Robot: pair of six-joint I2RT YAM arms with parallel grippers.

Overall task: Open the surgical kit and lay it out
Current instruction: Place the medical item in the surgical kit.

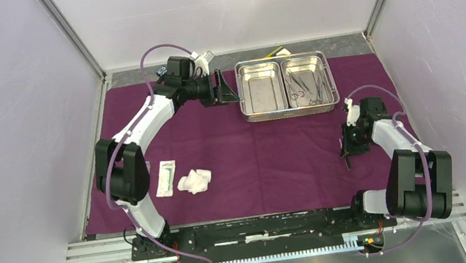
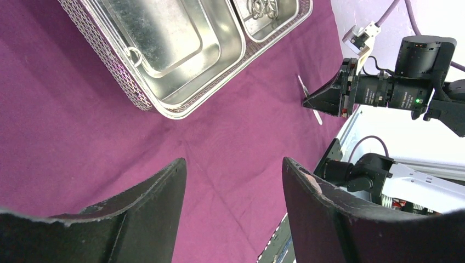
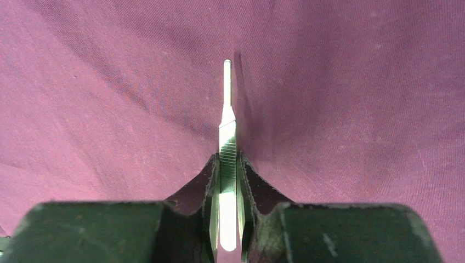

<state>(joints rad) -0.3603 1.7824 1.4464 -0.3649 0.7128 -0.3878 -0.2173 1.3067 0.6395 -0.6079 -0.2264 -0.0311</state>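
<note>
Holding steel scalpel handle by ribbed grip in right gripper (image 3: 227,163); light, stiff, probably slippery; left gripper (image 2: 233,167) spread, empty.

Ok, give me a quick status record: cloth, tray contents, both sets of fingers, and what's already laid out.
cloth: purple wrap spread flat on the table
tray: steel tray at the far edge of the cloth; left compartment empty, clamps in the right one
left fingers: open, empty, close to the tray's left side
right fingers: shut on a scalpel handle, over bare cloth on the right; contact with the cloth unclear
laid out: gauze wad and white packet on the cloth by the left arm
</note>
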